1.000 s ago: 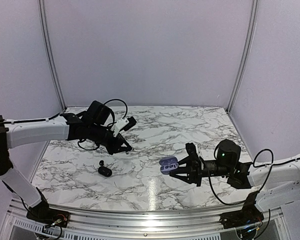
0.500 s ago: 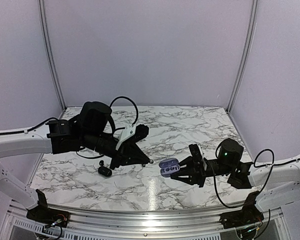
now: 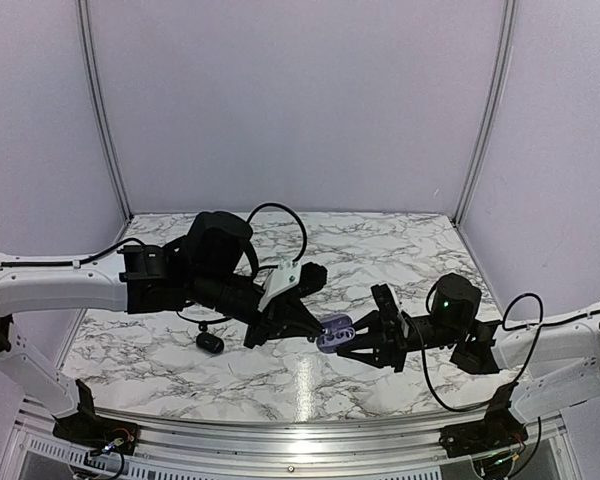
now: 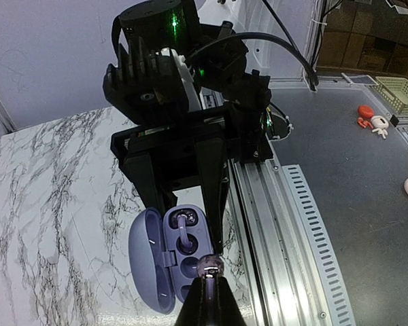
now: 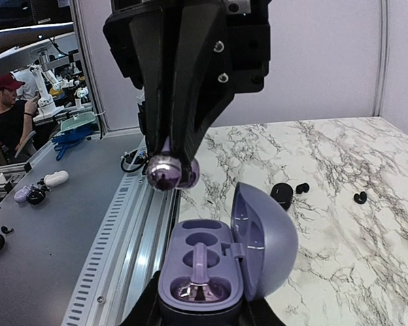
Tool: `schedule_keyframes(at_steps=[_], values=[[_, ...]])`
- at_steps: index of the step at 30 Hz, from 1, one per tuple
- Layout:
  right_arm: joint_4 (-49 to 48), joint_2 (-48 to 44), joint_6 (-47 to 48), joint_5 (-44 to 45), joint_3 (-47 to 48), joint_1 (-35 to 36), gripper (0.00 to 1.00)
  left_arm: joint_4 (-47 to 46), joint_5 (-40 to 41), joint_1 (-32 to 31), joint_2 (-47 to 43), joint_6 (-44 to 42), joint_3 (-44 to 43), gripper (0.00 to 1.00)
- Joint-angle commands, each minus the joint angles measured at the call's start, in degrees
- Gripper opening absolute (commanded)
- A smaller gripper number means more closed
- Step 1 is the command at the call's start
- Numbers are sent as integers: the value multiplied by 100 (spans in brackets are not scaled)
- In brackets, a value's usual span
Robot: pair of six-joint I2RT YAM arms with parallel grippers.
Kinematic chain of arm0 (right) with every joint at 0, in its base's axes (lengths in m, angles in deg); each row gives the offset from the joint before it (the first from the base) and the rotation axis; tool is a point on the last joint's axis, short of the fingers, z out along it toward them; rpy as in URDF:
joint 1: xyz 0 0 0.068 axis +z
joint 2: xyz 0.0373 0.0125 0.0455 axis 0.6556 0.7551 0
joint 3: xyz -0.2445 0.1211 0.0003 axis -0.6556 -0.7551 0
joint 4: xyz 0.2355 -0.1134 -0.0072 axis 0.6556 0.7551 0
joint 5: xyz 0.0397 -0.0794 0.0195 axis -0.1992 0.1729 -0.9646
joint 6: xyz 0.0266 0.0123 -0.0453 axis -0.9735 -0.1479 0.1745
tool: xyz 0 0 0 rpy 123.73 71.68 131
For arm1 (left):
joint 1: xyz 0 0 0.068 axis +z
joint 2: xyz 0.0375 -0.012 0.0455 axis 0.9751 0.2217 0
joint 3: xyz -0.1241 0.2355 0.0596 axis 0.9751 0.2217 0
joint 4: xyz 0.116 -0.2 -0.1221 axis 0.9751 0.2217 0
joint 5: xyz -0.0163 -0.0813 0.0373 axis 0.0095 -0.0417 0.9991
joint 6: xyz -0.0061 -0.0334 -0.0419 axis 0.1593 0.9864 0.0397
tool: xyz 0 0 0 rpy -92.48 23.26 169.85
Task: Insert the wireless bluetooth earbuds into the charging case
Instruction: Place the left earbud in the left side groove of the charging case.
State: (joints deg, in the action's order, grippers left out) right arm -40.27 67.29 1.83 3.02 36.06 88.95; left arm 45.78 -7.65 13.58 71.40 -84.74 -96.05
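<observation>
An open purple charging case (image 3: 334,331) is held above the table, and my right gripper (image 3: 360,338) is shut on its base (image 5: 202,270). Its lid (image 5: 266,234) stands open to the back. One silvery earbud (image 5: 196,289) sits in the near socket, while the other socket (image 5: 201,239) is empty. My left gripper (image 3: 311,333) is shut on a second silvery earbud (image 4: 209,266), which hangs just above the case's left rim in the right wrist view (image 5: 164,171). In the left wrist view the case (image 4: 168,257) lies directly past my fingertips (image 4: 211,293).
A shut black case (image 3: 210,343) lies on the marble table (image 3: 280,380) at the left, also seen in the right wrist view (image 5: 281,195). Two small black buds (image 5: 302,187) (image 5: 360,197) lie beside it. The metal rail (image 5: 132,238) runs along the table's edge.
My left arm has swung right across the table with the earbud, from beside the black case to the purple case. The right gripper with the case has stayed nearly in place.
</observation>
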Motion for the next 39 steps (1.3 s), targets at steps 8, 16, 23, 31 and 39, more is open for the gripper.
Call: schedule_keyframes(at_steps=[8,16,23,31,39], values=[[-233,-96,-126,-32,231,78,0,-458,200,-107,256,-22,-195,0],[-292,-258,-184,42,194,74,0,-499,273,-142,291,-2,-120,0],[-458,-223,-249,44,190,75,0,-772,301,-169,323,82,-38,0],[-343,-346,-207,81,164,79,0,-647,483,-168,233,-48,83,0],[-375,-365,-212,38,176,78,0,-613,402,-169,333,13,52,0]])
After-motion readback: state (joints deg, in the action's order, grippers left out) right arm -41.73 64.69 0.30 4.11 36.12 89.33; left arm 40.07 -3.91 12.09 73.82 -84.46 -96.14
